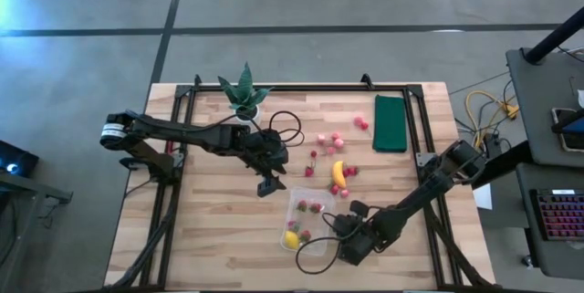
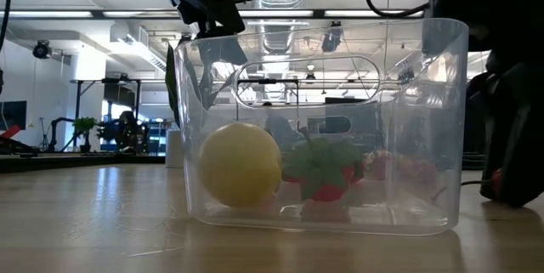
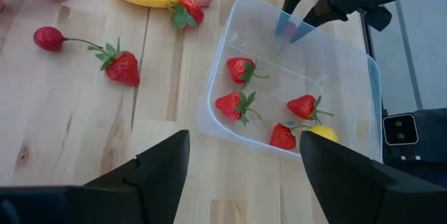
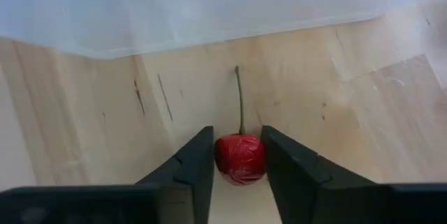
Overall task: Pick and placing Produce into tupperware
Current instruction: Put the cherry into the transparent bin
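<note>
The clear tupperware (image 1: pixel 308 222) stands on the table's near middle, holding the yellow lemon-like fruit (image 2: pixel 240 164) and several strawberries (image 3: pixel 237 105). The banana (image 1: pixel 338 174) and loose berries (image 1: pixel 328 141) lie on the wood farther back. My right gripper (image 1: pixel 349 249) sits low just right of the tub and is shut on a red cherry (image 4: pixel 239 160). My left gripper (image 3: pixel 244 140) hovers open above the table at the tub's far left corner and holds nothing. My right gripper pinches the round body of the cherry (image 4: pixel 239 161) between its two fingers (image 4: pixel 199 161), one on each side. The stem (image 4: pixel 241 102) sticks straight out ahead of the fingertips toward the tub wall. Whether the cherry rests on the wood, I cannot tell.
A strawberry (image 3: pixel 122 67) and a stemmed cherry (image 3: pixel 49 38) lie loose behind the tub. A flat dark green rectangle (image 1: pixel 391 122) and a potted spiky plant (image 1: pixel 245 92) sit near the far edge. A black cable (image 1: pixel 315 255) loops by the tub's near right corner.
</note>
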You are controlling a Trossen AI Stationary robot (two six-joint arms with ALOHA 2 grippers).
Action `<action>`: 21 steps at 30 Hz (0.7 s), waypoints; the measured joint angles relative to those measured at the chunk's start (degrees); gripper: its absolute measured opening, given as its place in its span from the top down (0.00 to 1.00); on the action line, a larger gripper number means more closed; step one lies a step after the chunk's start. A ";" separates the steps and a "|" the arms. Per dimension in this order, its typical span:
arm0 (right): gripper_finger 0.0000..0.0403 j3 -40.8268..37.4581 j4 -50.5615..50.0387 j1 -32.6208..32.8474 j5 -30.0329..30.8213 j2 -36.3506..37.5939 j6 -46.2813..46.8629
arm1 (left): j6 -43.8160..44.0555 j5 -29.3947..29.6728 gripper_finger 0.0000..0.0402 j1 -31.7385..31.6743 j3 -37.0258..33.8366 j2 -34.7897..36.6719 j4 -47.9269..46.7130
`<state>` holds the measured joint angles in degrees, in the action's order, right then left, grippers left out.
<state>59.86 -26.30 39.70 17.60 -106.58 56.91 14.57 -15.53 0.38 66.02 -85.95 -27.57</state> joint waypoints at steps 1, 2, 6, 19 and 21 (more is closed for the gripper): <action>0.76 0.14 -0.22 -0.02 -0.55 0.06 -0.17 | -0.02 0.00 0.36 0.00 0.00 0.00 0.00; 0.78 0.36 -0.48 -0.02 -1.22 0.21 -0.44 | 0.00 0.02 0.36 0.00 0.00 0.00 0.00; 0.82 1.47 -0.87 0.20 -4.63 1.83 -0.76 | -0.04 1.14 0.36 0.00 -0.01 0.00 -0.01; 0.82 3.58 -7.81 -4.73 -2.17 22.82 -3.35 | -0.50 2.60 0.36 -0.01 -0.04 -0.02 0.00; 0.82 3.42 -6.69 -6.95 -3.54 22.78 -5.78 | -0.39 2.60 0.36 0.00 -0.04 -0.04 -0.02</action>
<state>63.28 -33.00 32.75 14.06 -83.80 51.13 14.18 -12.93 0.38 65.98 -86.00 -27.59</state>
